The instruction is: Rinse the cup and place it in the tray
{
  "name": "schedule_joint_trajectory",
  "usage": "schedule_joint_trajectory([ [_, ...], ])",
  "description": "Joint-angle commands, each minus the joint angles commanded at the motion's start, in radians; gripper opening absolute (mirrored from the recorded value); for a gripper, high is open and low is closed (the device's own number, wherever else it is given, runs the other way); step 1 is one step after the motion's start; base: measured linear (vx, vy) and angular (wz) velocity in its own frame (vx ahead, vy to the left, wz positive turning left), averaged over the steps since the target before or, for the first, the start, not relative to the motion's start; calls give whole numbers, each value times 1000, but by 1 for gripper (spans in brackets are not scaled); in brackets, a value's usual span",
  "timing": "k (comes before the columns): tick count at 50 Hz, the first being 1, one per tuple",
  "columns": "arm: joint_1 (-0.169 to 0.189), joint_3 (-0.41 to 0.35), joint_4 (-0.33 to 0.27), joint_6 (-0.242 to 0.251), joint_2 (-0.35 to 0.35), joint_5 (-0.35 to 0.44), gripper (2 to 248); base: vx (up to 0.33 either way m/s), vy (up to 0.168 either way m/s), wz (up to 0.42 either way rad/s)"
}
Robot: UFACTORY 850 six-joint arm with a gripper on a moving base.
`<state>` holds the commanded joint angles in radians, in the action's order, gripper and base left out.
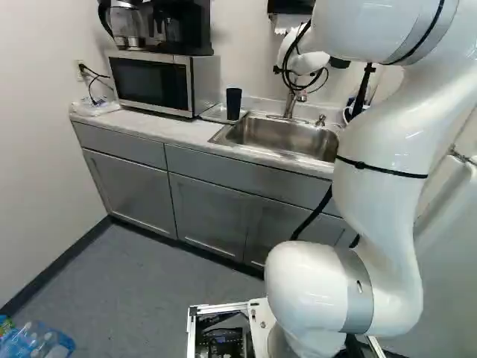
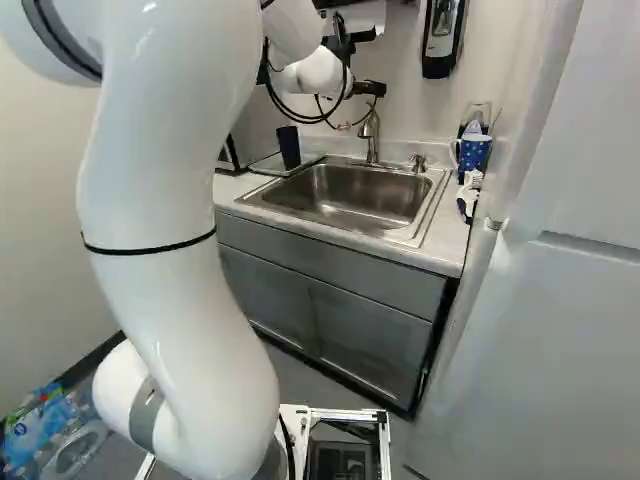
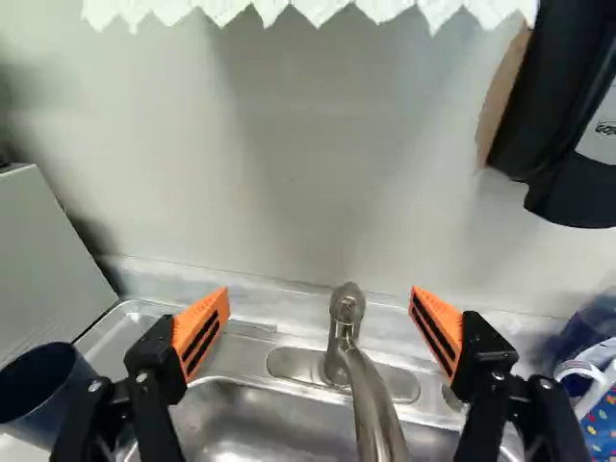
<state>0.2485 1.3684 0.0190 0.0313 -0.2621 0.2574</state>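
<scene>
1. Wrist view: look to about ten o'clock from the black gripper (image 3: pixel 320 292), lower down and outside the spread fingers (image 3: pixel 202 332), for the dark cup (image 3: pixel 34 390). Take twelve as straight toward the wall (image 3: pixel 289 212), three and nine as running along it.
2. Parted wide, with nothing between the pads; holding nothing. Aimed roughly at twelve, toward the tap (image 3: pixel 375 404), without a grip on it.
3. In the left base view, upright and mouth up on the tray (image 1: pixel 214 113), beside the microwave (image 1: pixel 153 82); at about nine from the tap, beyond the rim of the sink (image 2: pixel 345 195). Long axis vertical, so probably best met by level fingers closing from two sides.
4. Only one arm to choose. If not yet rinsed, probably calls for a swing toward ten and a drop before closing; if rinsed, already in place. Cannot tell wet from dry.
5. Could clip the tap by sweeping low, or tip the cup by coming in with one finger too close.
6. Toward about two from the gripper, across the sink from the cup, note a spotted blue mug (image 2: pixel 475 152): less likely meant, by judgement.
7. On the black dispenser (image 3: pixel 568 183), see a pale label (image 3: pixel 602 130) with print; left unread.
</scene>
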Motion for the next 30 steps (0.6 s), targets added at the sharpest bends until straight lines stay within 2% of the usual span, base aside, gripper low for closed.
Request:
schedule_joint_trajectory([
  [30, 9, -173, 0, 0, 158, 0, 247, 0, 0, 0],
])
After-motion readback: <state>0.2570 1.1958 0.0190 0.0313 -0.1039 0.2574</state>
